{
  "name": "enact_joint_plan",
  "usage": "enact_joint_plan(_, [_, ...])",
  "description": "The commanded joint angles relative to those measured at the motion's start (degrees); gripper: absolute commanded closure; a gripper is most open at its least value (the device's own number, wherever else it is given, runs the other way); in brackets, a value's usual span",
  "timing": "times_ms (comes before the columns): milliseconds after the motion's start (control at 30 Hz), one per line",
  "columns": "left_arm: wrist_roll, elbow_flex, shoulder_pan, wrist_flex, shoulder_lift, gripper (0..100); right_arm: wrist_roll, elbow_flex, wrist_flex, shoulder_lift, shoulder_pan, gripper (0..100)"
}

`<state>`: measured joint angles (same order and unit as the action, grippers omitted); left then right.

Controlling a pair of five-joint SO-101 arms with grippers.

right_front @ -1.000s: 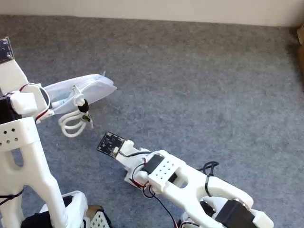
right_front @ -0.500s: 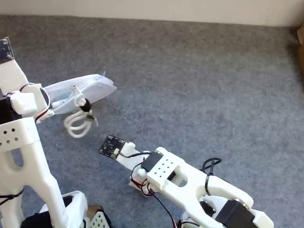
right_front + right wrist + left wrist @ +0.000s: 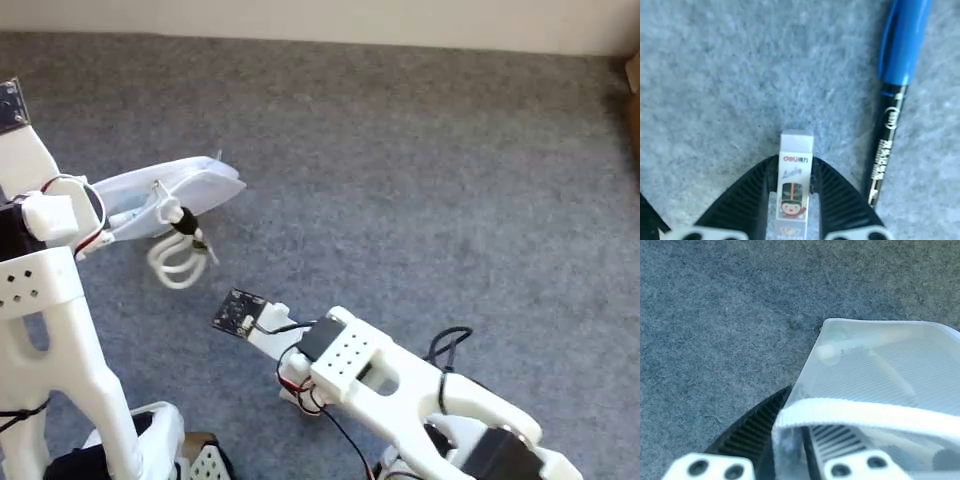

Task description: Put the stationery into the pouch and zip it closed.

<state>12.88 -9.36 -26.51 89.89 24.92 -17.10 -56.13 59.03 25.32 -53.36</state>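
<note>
A translucent white mesh pouch (image 3: pixel 180 192) is held off the grey carpet at the left of the high view, and a looped white cord (image 3: pixel 180 262) hangs from it. In the left wrist view my left gripper (image 3: pixel 790 442) is shut on the pouch (image 3: pixel 880 370) at its white edge band. My right gripper (image 3: pixel 796 162) is shut on a small white eraser (image 3: pixel 795 172) in a printed sleeve, low over the carpet. A blue and black pen (image 3: pixel 897 75) lies on the carpet just beside that eraser. The right arm (image 3: pixel 345 365) stretches from the near edge toward the cord.
Grey carpet (image 3: pixel 430 170) stretches open across the middle and right. A pale wall strip (image 3: pixel 350 20) runs along the far edge. The left arm's white base (image 3: pixel 50 330) stands at the near left.
The right arm has drawn back slightly toward the near edge. The white cord loop under the pouch has swung to the right. The left arm and pouch have kept still.
</note>
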Motion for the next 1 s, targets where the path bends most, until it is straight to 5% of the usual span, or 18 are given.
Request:
enact_joint_plan(0, [0.35,-0.84,-0.66,-0.44,-1.10,99,-0.35,2.24,0.40,8.04,-0.13,99.3])
enact_joint_plan(600, [0.26,-0.84,0.22,-0.09,-1.10,99,-0.26,-1.10,-0.22,41.27,3.30,99.3])
enact_joint_plan(967, [0.26,-0.84,1.71,0.00,-1.10,99,7.21,-7.96,-13.93,51.74,3.38,99.3])
